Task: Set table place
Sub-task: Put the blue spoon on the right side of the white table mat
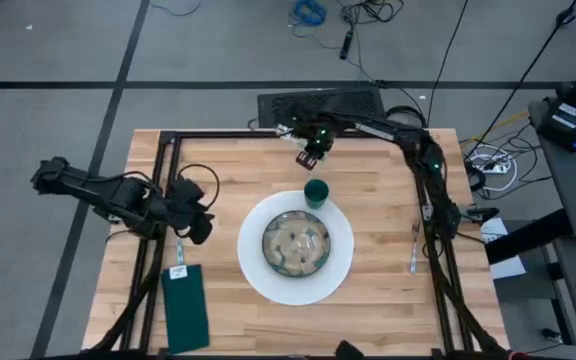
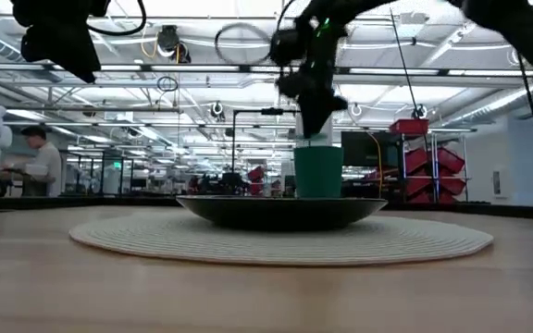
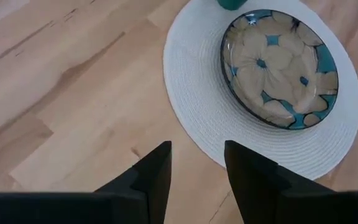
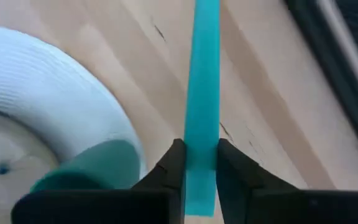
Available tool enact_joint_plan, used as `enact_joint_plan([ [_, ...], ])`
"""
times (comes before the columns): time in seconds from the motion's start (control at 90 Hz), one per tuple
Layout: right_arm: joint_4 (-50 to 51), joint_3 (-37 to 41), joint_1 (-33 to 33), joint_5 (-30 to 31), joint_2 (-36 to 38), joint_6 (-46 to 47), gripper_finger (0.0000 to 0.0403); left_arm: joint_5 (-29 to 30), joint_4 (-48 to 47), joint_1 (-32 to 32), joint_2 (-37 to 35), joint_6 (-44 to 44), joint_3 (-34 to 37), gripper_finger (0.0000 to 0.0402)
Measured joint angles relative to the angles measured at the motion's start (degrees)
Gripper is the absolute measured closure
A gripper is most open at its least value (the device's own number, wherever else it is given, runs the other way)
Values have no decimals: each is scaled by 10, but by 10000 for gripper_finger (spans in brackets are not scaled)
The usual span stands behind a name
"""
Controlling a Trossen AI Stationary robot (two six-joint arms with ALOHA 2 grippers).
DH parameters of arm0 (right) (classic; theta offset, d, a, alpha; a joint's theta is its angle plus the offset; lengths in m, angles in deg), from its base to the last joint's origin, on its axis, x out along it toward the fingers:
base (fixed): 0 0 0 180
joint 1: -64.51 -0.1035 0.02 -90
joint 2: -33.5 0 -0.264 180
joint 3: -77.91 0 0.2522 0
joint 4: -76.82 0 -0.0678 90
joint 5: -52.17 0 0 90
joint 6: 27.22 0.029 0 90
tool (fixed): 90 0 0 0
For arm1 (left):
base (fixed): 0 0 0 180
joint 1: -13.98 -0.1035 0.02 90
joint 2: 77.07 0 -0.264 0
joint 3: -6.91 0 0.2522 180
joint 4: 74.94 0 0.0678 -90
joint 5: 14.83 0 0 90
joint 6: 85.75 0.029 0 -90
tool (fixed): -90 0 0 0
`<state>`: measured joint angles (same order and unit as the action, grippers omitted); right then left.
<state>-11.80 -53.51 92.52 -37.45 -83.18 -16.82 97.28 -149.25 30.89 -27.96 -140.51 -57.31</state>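
Note:
A round white placemat (image 1: 258,270) lies in the middle of the table (image 1: 218,160), with a flower-patterned plate (image 1: 296,243) on it. A green cup (image 1: 315,192) stands on the mat's far edge. My right gripper (image 1: 308,157) hovers just beyond the cup, above the wood, shut on a long flat turquoise strip (image 4: 204,81). What the strip belongs to is not visible. My left gripper (image 3: 197,163) stands open over bare wood left of the mat, with nothing between its fingers. My right gripper pinches the turquoise strip between its two fingers, near the strip's close end (image 4: 202,140). The strip runs straight out ahead of the fingers, in line with them. Whether its other end touches the table cannot be told.
A dark green napkin (image 1: 186,305) with a white tag lies near the table's front left corner. A fork (image 1: 414,248) lies right of the mat beside the right arm's base. The black frame (image 1: 268,134) runs along the table's far edge.

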Motion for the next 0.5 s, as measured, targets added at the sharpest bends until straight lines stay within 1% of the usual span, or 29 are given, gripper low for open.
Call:
enact_joint_plan([
  [0.156, 63, 0, -16, 25, 67, 64, 367, 9, 0, 0, 0, 0, 0, 268],
  [0.289, 130, 0, -45, 27, 119, 150, 369, 46, 0, 0, 0, -3, 0, 268],
  [0.344, 119, 11, -67, 28, 144, 188, 370, 57, 0, 0, 0, -3, 0, 268],
  [0.389, 123, 21, -89, 23, 163, 227, 393, 63, 0, 0, 0, -2, 0, 268],
  [0.422, 125, 27, -107, 24, 177, 260, 402, 65, 1, 0, 0, 0, 0, 268],
  [0.5, 123, 53, -155, 27, 210, 341, 397, 68, 1, 0, 0, 1, 0, 268],
])
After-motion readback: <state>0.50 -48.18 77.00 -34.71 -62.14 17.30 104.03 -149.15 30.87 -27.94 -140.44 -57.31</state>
